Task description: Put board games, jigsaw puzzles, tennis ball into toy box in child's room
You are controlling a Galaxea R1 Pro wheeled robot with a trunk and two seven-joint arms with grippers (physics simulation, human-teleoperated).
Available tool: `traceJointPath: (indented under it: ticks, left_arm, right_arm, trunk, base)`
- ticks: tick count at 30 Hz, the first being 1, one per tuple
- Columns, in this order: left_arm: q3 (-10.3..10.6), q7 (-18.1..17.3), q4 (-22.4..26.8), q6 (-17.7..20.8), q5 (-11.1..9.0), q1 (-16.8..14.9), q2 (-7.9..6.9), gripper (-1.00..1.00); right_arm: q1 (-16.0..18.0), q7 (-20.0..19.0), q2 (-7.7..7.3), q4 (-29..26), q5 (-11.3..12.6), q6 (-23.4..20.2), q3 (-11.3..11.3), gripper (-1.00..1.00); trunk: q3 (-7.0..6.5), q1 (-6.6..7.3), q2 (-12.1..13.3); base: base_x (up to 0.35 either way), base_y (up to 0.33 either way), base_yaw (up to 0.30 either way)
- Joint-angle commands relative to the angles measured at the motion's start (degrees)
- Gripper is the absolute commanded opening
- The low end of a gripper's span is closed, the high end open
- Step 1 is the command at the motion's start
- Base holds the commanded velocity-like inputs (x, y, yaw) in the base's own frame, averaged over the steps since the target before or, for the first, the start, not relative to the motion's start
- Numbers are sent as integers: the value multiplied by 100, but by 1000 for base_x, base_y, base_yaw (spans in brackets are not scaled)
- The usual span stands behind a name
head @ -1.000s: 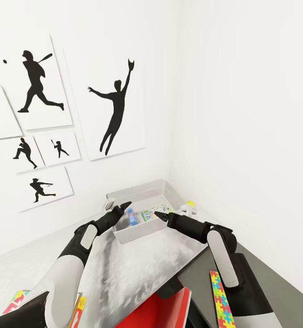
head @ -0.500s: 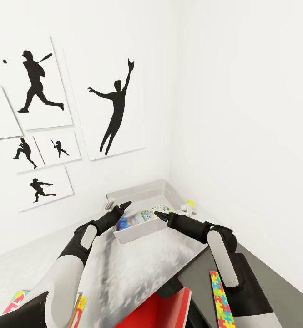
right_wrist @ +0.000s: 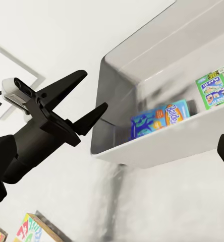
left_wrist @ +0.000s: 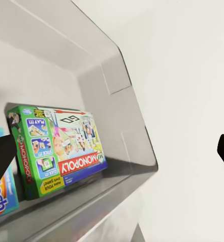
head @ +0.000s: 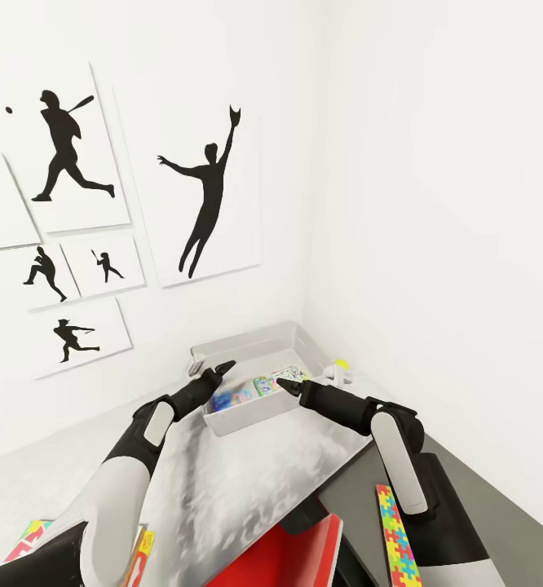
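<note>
We see the light-grey worktop [head: 247, 481] meeting white walls hung with black baseball silhouettes [head: 210, 196]. On it, in the corner, stands the toy box [head: 259, 346], a shallow grey bin with sloping, smooth sides and rounded corners. Inside it lie a blue board game [head: 229, 399] and a green Monopoly box [left_wrist: 56, 148], side by side on the floor of the bin. We judge such cardboard boxes stiff and light, best pinched across a thin edge. A jigsaw puzzle [head: 398, 538] lies on the lower dark section: thin, rigid, hard to lift flat, so its overhanging edge is the place to grip. The tennis ball [head: 342, 366] sits just beyond the bin; fuzzy, it may roll. The left end effector [head: 209, 371] hovers over the bin's near corner, fingers apart and empty. The right end effector [head: 286, 383] appears open, though poorly seen.
</note>
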State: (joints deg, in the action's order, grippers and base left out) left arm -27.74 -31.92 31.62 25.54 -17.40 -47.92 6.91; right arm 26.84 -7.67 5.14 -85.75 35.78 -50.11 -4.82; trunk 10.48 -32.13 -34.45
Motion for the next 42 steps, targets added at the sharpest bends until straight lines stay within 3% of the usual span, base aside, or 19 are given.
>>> traceJointPath:
  ticks: [1, 30, 42]
  left_arm:
    - [-37, -16, 2, 47, -18, -7, 9, 100]
    - [-41, -16, 2, 47, -18, -7, 11, 100]
    - [-35, -16, 2, 47, -18, -7, 3, 100]
  right_arm:
    - [5, -43, 3, -3, -45, -25, 8, 100]
    - [5, -50, -2, -5, -53, -16, 8, 100]
    - [5, -50, 2, -11, -52, -16, 8, 100]
  trunk:
    - [10, -2, -9]
    - [8, -2, -9]
    - [-73, -2, -9]
  base:
    - [0, 0, 0]
    - [0, 0, 0]
    - [0, 0, 0]
